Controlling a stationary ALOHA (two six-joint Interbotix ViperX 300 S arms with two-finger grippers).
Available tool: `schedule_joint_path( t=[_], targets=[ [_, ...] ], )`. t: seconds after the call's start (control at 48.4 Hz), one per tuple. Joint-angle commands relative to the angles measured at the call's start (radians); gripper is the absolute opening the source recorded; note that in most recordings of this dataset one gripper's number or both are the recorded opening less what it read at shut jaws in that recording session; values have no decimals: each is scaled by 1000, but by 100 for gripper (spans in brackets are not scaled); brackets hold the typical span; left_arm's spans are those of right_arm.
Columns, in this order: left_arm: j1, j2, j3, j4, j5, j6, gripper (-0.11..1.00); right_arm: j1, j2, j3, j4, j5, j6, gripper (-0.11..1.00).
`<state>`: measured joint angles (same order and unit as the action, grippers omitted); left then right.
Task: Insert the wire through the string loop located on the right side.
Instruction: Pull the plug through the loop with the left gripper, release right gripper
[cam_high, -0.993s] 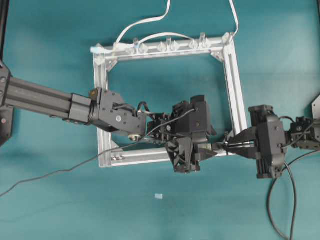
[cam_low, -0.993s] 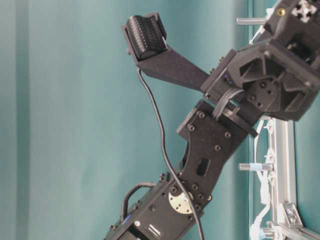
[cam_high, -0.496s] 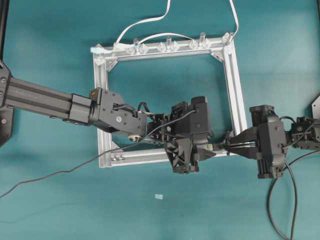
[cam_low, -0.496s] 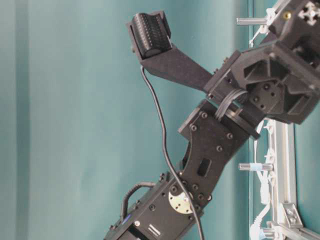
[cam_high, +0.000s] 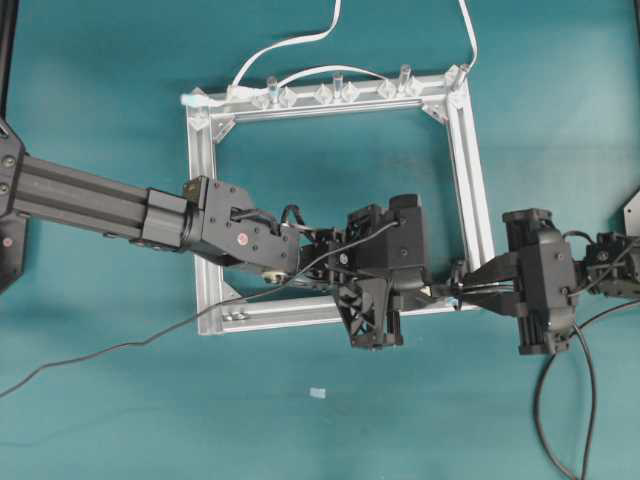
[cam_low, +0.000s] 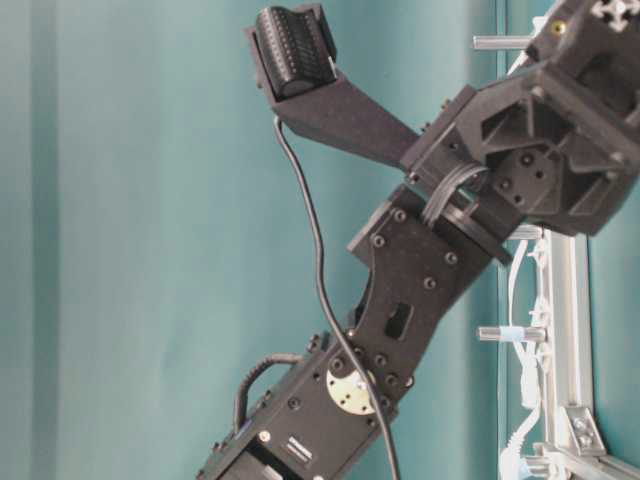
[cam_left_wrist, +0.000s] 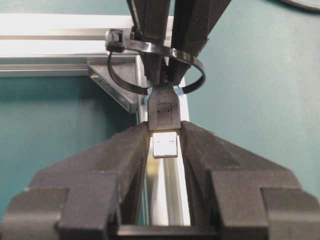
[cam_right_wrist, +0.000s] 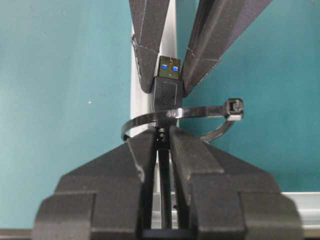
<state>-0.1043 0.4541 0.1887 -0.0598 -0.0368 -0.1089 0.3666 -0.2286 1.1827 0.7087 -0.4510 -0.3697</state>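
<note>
The right claw (cam_right_wrist: 161, 131) was clamped on the wire (cam_right_wrist: 165, 170), its plug (cam_left_wrist: 164, 111) through the loop (cam_left_wrist: 192, 75). The left claw (cam_left_wrist: 165, 142) seemingly pinched the plug's tip.

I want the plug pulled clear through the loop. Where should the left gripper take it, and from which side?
Grip the wire's plug by its flat side faces, just past the string loop, coming end-on from the far side of the loop from the right gripper. The left gripper already straddles its metal tip.
</note>
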Motion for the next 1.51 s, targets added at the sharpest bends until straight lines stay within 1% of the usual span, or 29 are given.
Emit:
schedule_joint_path(
  t=[0.0,0.062,0.124,0.434,0.476,0.517,0.682,0.724,0.765,0.806,1.199,1.365,1.489],
  targets=[
    [-3,-23,-38,3,-6,-8,21,-3,-6,-2,-17,-23,-3,12],
    [-3,-23,-38,3,-6,-8,21,-3,-6,-2,-51,-18,-5,12],
    [-3,-23,-40,3,-6,-8,21,-3,-6,-3,-67,-17,0,12],
    [-5,-29,-40,3,-5,-8,21,-3,-6,9,-63,-15,18,13],
    [-5,-31,-38,3,-6,-8,21,-3,-6,12,-57,-15,21,19],
    [-5,-31,-38,3,-5,-8,21,-3,-6,15,-48,-15,21,30],
    [-8,-31,-40,3,-5,-8,21,-3,-6,28,-38,-12,25,80],
    [-9,-32,-38,3,-5,-8,21,-5,-6,28,-37,-12,25,89],
    [-11,-32,-40,3,-5,-8,21,-3,-6,26,-37,-12,25,95],
    [-11,-32,-38,3,-5,-8,21,-3,-6,25,-37,-12,25,96],
    [-15,-34,-40,3,-5,-8,21,-3,-6,23,-38,-11,25,96],
    [-20,-57,-23,3,35,-6,22,-3,-6,23,-38,-11,25,96],
    [-25,-87,11,3,71,-6,21,-3,-6,25,-38,-12,25,96]
  ],
)
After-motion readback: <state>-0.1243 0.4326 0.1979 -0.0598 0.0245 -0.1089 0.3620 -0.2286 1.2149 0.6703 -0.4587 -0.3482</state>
